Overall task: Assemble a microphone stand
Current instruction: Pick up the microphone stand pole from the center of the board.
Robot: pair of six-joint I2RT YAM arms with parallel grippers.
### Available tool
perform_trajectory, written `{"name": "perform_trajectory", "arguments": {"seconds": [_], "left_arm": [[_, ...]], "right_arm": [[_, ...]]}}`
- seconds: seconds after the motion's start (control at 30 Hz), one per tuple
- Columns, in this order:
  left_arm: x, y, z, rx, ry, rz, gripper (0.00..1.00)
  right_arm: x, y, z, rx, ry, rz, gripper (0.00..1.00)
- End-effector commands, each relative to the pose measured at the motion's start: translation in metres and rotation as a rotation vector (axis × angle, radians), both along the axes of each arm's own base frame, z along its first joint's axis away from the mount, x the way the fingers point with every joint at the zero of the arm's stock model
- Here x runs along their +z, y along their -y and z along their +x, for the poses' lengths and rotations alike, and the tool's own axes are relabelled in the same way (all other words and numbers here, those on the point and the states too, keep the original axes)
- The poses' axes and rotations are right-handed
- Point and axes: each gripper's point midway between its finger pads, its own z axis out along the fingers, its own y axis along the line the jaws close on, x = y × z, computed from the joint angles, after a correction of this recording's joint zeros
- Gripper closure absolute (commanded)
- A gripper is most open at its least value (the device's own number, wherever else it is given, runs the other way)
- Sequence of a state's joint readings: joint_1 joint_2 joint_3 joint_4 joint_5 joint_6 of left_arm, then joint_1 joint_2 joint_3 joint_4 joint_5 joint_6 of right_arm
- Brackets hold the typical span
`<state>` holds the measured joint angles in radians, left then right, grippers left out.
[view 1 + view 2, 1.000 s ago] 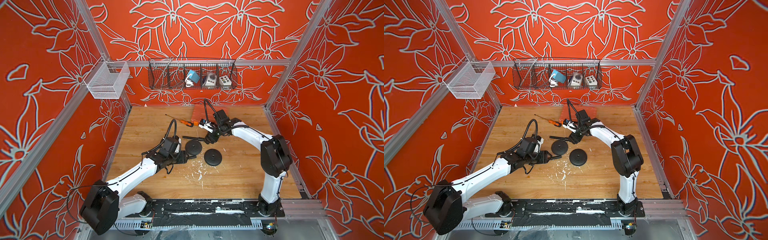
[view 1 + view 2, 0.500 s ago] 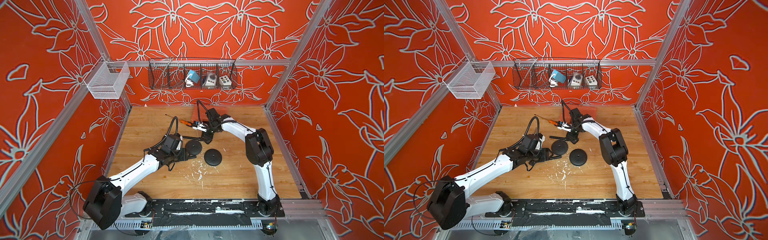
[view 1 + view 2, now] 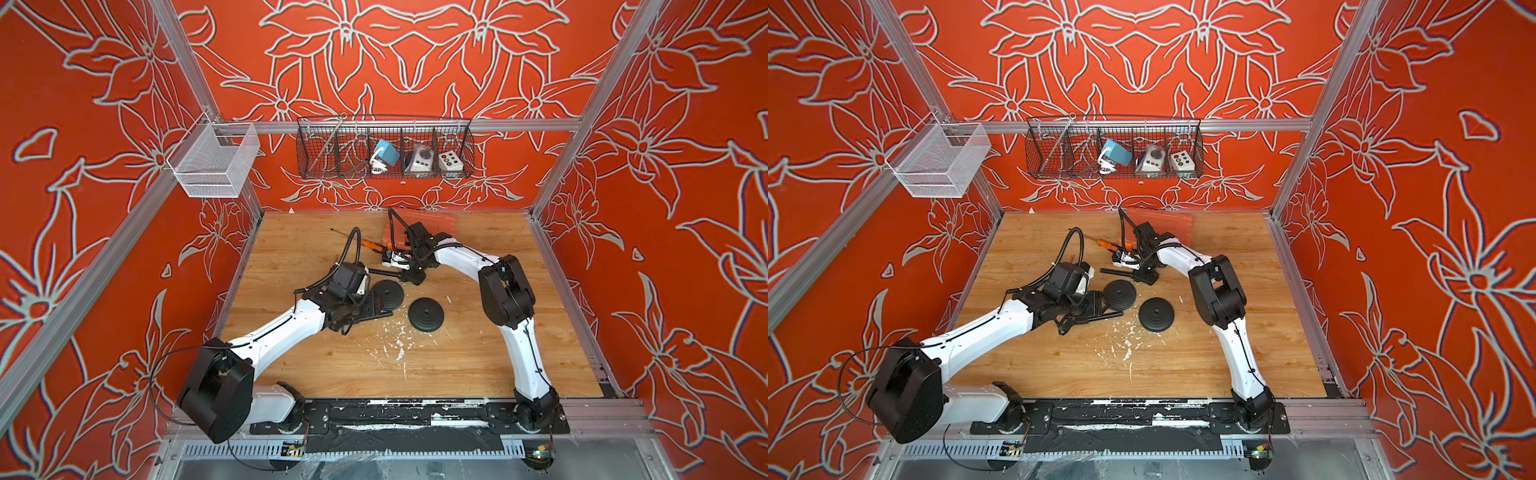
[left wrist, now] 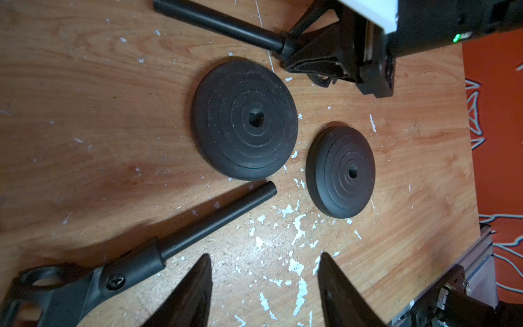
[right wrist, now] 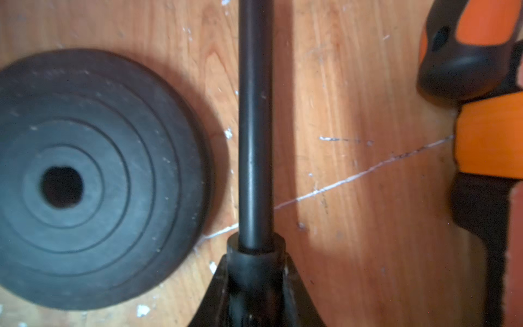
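Two black round bases lie flat side by side in both top views. A black pole lies behind them, and my right gripper is shut on its collar; the right wrist view shows the pole running out from between the jaws, beside a base. A second pole with a clip lies on the wood by my left gripper, which is open and holds nothing, just short of the bases.
An orange-handled screwdriver lies behind the right gripper, near a red-orange tool case at the back wall. White flecks dot the wooden table. A wire basket and a white mesh basket hang on the walls.
The right gripper has closed on the pole's collar, and that arm's elbow has swung inward. The left arm has edged closer to the bases, its gripper still open.
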<state>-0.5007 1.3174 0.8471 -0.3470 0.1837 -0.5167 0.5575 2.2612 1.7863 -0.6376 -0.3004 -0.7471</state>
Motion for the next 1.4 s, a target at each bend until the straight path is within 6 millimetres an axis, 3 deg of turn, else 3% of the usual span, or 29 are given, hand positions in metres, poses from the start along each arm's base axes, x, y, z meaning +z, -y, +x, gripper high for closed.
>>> {"name": "perform_trajectory", "arguments": {"seconds": [0.0,0.17,0.4,0.47,0.57,0.73,0.87,1.03,1.37], "left_arm": [[0.024,-0.003,0.005,0.011,0.032,-0.002,0.41],[0.068,-0.021,0.010,0.087,0.075,-0.073,0.41],[0.124,-0.050,0.018,0.113,0.159,-0.131,0.36],[0.141,-0.045,0.023,0.041,0.240,-0.127,0.34],[0.162,-0.035,0.027,-0.049,0.328,-0.147,0.34],[0.198,0.000,0.011,-0.316,0.458,-0.266,0.35],[0.203,0.018,-0.004,-0.503,0.507,-0.323,0.35],[0.189,0.033,-0.005,-0.582,0.401,-0.356,0.37],[0.188,0.059,-0.018,-0.675,0.363,-0.339,0.38]], "right_arm": [[0.036,0.011,0.003,0.034,0.140,-0.023,0.97],[0.101,0.024,-0.008,0.047,0.357,0.064,1.00],[0.154,0.042,-0.035,0.183,0.616,0.098,1.00],[0.175,0.040,-0.049,0.280,0.737,0.136,1.00],[0.191,0.038,-0.077,0.533,0.987,0.128,1.00],[0.224,0.041,-0.092,0.656,1.186,0.090,1.00],[0.250,0.039,-0.109,0.743,1.293,0.104,1.00],[0.269,0.037,-0.129,0.846,1.355,0.104,1.00],[0.274,0.031,-0.140,0.928,1.416,0.039,1.00]]}}
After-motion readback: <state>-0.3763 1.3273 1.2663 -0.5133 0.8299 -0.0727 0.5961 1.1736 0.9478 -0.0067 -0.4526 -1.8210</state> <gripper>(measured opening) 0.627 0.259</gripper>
